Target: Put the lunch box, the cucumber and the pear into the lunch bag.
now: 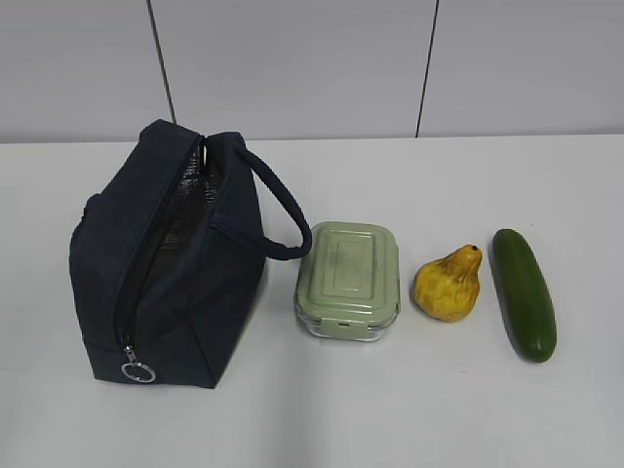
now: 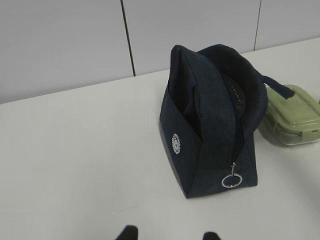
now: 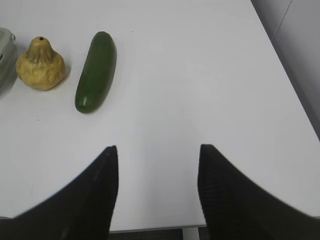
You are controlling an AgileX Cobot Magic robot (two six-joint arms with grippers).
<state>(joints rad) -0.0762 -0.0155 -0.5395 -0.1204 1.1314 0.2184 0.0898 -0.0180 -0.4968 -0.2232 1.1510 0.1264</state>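
The dark navy lunch bag [image 1: 166, 263] stands at the left of the white table, its zipper open and foil lining showing; it also stands in the right half of the left wrist view as lunch bag [image 2: 212, 120]. Right of it sit the lunch box [image 1: 349, 280] with its sage-green lid, the yellow pear [image 1: 448, 285] and the dark green cucumber [image 1: 524, 292]. My left gripper [image 2: 169, 234] is open, well short of the bag, only its fingertips showing. My right gripper [image 3: 157, 150] is open and empty, short of the cucumber [image 3: 96, 70] and pear [image 3: 41, 65].
A metal ring pull [image 1: 137, 371] hangs at the bag's near end, and the strap handle [image 1: 283, 210] loops toward the lunch box. The table's right edge [image 3: 292, 85] runs near the right gripper. A grey panelled wall stands behind.
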